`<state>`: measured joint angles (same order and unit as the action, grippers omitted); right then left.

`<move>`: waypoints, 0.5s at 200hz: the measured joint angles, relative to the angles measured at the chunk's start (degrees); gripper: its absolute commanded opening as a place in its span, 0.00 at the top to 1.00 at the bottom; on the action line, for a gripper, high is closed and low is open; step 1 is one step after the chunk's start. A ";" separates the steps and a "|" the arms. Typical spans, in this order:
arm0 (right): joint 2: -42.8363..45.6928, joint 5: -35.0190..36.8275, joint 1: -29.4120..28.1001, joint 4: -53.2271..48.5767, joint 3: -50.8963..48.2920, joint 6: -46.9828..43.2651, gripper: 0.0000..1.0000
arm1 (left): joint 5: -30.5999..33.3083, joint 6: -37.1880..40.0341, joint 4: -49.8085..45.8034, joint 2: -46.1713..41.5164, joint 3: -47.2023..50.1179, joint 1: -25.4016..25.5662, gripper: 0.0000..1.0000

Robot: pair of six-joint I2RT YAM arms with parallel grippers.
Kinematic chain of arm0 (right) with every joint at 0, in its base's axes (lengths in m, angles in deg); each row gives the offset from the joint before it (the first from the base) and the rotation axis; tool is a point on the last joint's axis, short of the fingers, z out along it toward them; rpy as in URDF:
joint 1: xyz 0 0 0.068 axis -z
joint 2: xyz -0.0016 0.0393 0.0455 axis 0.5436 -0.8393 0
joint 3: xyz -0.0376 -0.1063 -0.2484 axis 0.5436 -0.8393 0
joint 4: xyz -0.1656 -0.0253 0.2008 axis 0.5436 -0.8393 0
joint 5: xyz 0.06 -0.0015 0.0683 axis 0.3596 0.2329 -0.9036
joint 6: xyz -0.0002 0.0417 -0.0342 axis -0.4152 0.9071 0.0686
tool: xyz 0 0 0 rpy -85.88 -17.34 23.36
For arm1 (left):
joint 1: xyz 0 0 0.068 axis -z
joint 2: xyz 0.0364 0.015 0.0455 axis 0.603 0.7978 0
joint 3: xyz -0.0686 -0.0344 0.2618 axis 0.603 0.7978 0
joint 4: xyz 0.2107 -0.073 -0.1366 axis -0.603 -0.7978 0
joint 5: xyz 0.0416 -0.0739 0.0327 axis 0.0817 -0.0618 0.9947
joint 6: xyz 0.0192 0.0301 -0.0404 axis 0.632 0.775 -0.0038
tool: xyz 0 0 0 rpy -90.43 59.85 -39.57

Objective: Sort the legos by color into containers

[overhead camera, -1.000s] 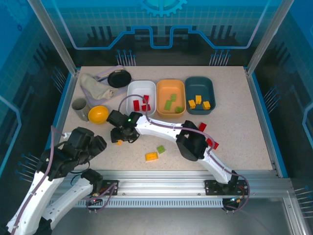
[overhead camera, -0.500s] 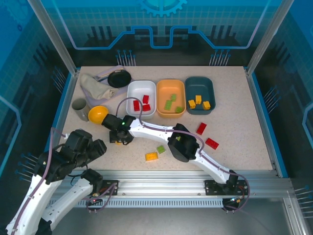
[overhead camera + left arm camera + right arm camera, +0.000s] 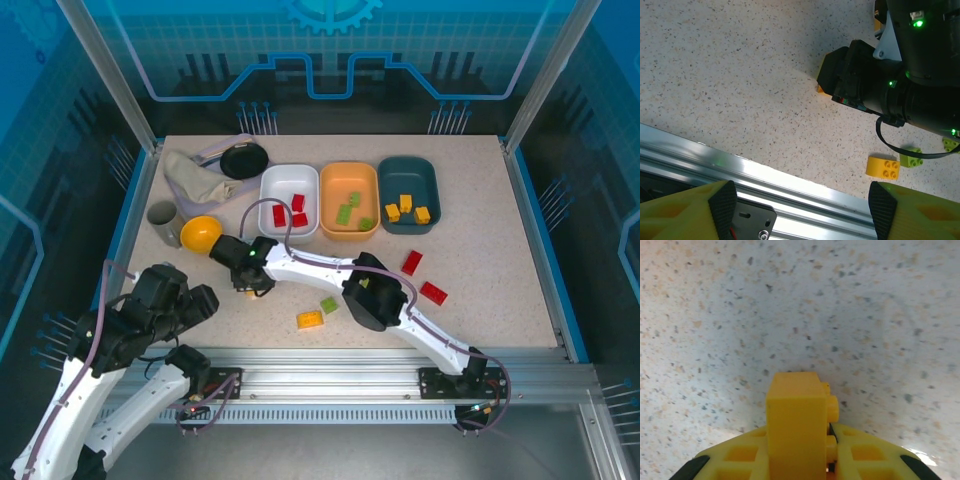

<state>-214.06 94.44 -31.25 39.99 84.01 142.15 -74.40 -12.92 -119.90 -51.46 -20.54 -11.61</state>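
Reaching across to the left side of the tabletop (image 3: 480, 200), the right claw (image 3: 244, 287) points down just in front of the small yellow bowl (image 3: 201, 234) and is pinched shut on a yellow lego (image 3: 797, 430). In the right wrist view this brick stands on end between the yellow fingers (image 3: 730, 465), studs facing right, low over the speckled surface. The left claw (image 3: 203, 298) hovers near the front left corner with its jaws wide apart and nothing between them. Three trays sit side by side at the back. The white tray (image 3: 290, 180) holds three red legos (image 3: 298, 203), the orange tray (image 3: 350, 185) holds green legos (image 3: 345, 213), and the dark teal tray (image 3: 410, 175) holds yellow ones (image 3: 406, 203). Loose on the tabletop, a second yellow brick (image 3: 310, 320) and a green brick (image 3: 329, 304) lie near each other in front of the right arm, and two red bricks (image 3: 412, 262) lie to its right. A grey cup (image 3: 163, 222) stands just left of the bowl, with a crumpled cloth (image 3: 192, 175) behind it.
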 measured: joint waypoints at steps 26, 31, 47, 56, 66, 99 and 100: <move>4.35 1.99 0.04 -0.46 -3.56 -2.08 0.91 | -1.20 0.00 1.64 0.00 0.20 -0.02 0.27; 5.55 2.34 0.11 -0.35 -4.35 -2.45 0.92 | -1.60 0.00 2.14 0.02 0.35 -0.02 0.27; 9.88 2.97 0.35 -0.22 -7.28 -3.39 0.92 | -2.97 -0.04 4.31 0.07 1.36 -0.02 0.27; 12.87 3.45 0.68 -0.22 -9.16 -3.87 0.92 | -4.09 -0.11 5.75 0.44 2.19 -0.02 0.27; 16.11 3.82 1.22 0.00 -11.37 -4.55 0.92 | -5.44 -0.22 7.61 1.25 3.13 -0.02 0.27; 26.97 5.25 5.88 0.66 -20.11 -7.26 0.92 | -11.04 -0.70 16.87 7.54 6.29 0.00 0.28; 27.43 5.27 6.19 0.66 -20.55 -7.34 0.92 | -11.15 -0.70 17.05 7.72 6.34 0.00 0.28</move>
<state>-186.63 99.71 -25.07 40.65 63.47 134.81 -85.54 -13.62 -102.85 -43.74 -14.20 -11.61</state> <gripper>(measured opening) 0.255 0.726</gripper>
